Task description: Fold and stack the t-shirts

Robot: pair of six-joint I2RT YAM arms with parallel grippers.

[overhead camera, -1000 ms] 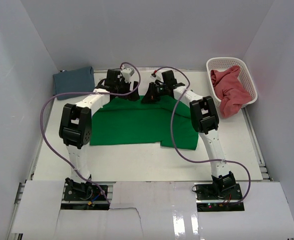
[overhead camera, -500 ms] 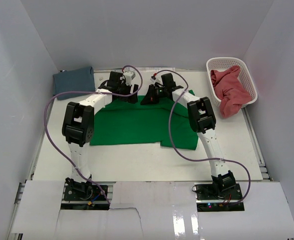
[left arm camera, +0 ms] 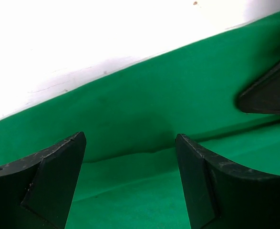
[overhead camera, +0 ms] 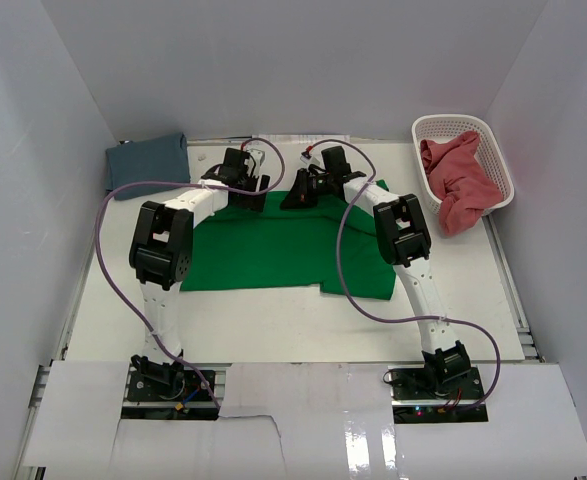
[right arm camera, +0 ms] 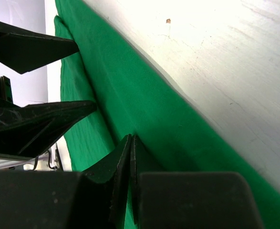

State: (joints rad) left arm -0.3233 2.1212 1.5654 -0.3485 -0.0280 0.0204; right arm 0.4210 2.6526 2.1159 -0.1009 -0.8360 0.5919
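Note:
The green t-shirt point(overhead camera: 283, 245) lies spread flat mid-table. My left gripper point(left arm camera: 130, 143) is open low over its far edge point(overhead camera: 245, 188), one finger on each side of a soft fold of green cloth. My right gripper point(right arm camera: 130, 138) sits just to the right point(overhead camera: 301, 192). Its jaws are shut, and a raised ridge of the green shirt runs right into the tips. The left fingers point(right arm camera: 39, 121) show spread wide in the right wrist view. The blue t-shirt point(overhead camera: 148, 163) lies folded at the back left. The red t-shirt point(overhead camera: 458, 180) is bunched in the basket.
A white lattice basket point(overhead camera: 498, 150) stands at the back right, the red cloth spilling over its near rim. White walls close in the table on three sides. Purple cables loop from both arms over the table.
My left gripper has come down and nearer onto the green shirt's far edge, with its jaws narrowing a little. The right gripper has stayed shut and barely shifted.

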